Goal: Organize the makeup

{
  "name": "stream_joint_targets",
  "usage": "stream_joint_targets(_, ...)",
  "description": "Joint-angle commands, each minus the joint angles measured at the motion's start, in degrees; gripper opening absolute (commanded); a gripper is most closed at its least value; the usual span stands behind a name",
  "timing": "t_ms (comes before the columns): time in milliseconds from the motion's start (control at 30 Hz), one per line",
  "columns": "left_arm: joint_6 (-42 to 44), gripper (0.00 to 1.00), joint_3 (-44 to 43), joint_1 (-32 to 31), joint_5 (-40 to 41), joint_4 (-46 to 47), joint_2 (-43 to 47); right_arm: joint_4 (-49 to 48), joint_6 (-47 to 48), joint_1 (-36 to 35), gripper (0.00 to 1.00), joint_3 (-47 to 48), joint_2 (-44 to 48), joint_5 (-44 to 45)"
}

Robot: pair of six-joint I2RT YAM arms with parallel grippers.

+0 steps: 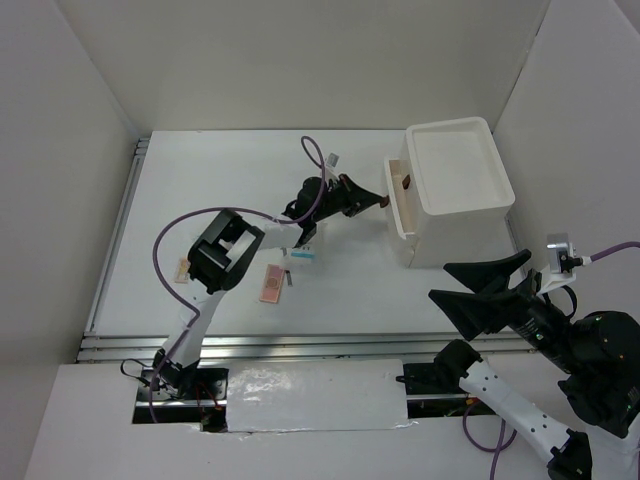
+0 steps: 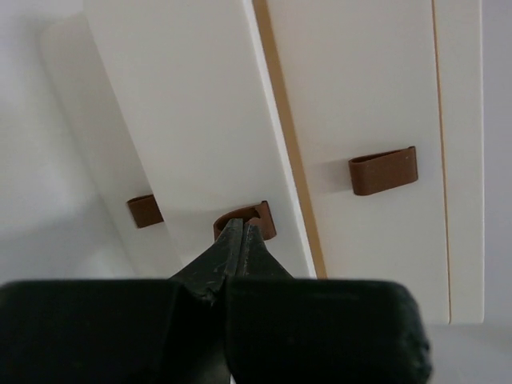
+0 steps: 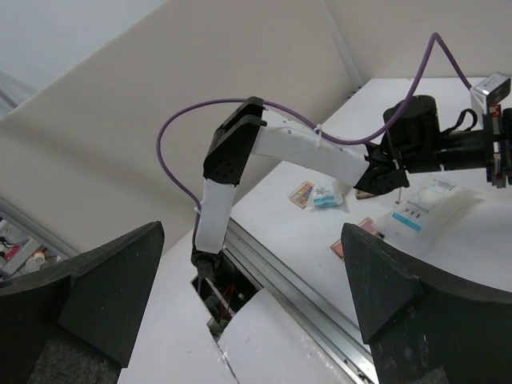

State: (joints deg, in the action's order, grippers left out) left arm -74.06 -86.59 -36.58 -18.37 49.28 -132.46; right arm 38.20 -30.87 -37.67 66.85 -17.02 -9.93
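Note:
My left gripper is shut, its tips at the brown handle loop of a drawer in the white drawer box. In the top view that drawer stands slightly out, with the left gripper at its front. Makeup lies on the table beside the left arm: a pink palette, a white-and-light-blue packet and a small palette. In the right wrist view I see a palette, packets and a pink palette. My right gripper is open and empty, raised at the near right.
Two more brown handles show on the other drawer fronts. A small item lies beside the pink palette. White walls enclose the table on three sides. A metal rail runs along the front edge.

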Motion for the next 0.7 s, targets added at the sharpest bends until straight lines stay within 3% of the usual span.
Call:
stream_joint_targets(0, 2.78, 0.0, 3.96, 2.03, -1.4, 1.96, 5.01, -1.81, -0.24, -0.21, 1.0, 0.74, -0.3, -0.61)
stream_joint_targets(267, 5.32, 0.0, 13.62, 4.58, -0.79, 2.05, 11.61, -2.77, -0.94, -0.12, 1.0, 0.12, -0.39, -1.05)
stream_joint_targets(500, 9.11, 0.02, 16.27, 5.99, 0.26, -4.36, 17.32, -3.83, -1.56, 0.05, 1.0, -1.02, -0.83, -1.75)
stream_joint_targets(533, 9.55, 0.06, 16.36, 6.25, 0.09, -4.89, 17.68, -4.09, -1.65, -0.03, 1.0, -1.19, -0.91, -1.84)
stream_joint_targets(600, 10.42, 0.32, 16.36, 6.43, 0.09, -6.99, 19.25, -4.44, -1.73, 0.05, 1.0, -1.63, -1.18, -2.02)
stream_joint_targets(633, 10.95, 0.33, 16.19, 6.43, 0.09, -7.0, 19.26, -4.53, -1.73, -0.03, 1.0, -1.63, -1.18, -2.19)
stream_joint_targets(667, 11.48, 0.45, 16.19, 6.52, 0.44, -7.96, 19.78, -4.62, -1.73, -0.03, 1.0, -1.81, -1.44, -2.19)
